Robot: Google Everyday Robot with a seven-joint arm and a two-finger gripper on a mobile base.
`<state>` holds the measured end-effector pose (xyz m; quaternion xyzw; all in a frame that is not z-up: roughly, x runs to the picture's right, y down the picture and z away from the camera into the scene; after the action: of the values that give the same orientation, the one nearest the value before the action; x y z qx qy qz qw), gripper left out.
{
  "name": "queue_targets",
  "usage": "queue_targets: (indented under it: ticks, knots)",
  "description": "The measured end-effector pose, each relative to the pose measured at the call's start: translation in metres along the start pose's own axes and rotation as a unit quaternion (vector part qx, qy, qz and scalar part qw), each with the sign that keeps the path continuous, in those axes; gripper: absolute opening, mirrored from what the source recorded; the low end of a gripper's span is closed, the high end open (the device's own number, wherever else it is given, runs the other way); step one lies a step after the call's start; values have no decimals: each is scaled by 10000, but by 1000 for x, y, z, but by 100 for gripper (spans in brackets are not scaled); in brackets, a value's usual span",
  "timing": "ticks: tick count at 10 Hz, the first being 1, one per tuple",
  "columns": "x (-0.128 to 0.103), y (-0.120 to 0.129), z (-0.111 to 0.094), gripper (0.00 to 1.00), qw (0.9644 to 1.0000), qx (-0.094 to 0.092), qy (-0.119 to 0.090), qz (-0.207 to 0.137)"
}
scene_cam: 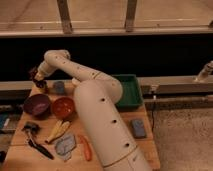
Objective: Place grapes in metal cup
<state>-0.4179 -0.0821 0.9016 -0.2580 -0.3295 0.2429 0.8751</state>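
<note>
My gripper (36,76) is at the far left back corner of the wooden table, at the end of the white arm that reaches across from the right. It is shut on the grapes (33,74), a dark reddish clump at its tip. Right below them stands the small metal cup (41,86), partly covered by the gripper. The grapes hang at or just above the cup's rim; whether they touch it I cannot tell.
A blue-grey cup (59,87) stands right of the metal cup. In front are a purple bowl (37,105) and an orange bowl (63,107). A green tray (129,91) is at the back right. A banana (58,130), a carrot-like piece (86,148), a blue sponge (138,128) and a dark utensil (37,143) lie nearer.
</note>
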Motion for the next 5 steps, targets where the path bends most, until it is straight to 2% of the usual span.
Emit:
queue_targets:
  ticks: [5]
  knots:
    - [7,7,2,62,9999,-97,52,44]
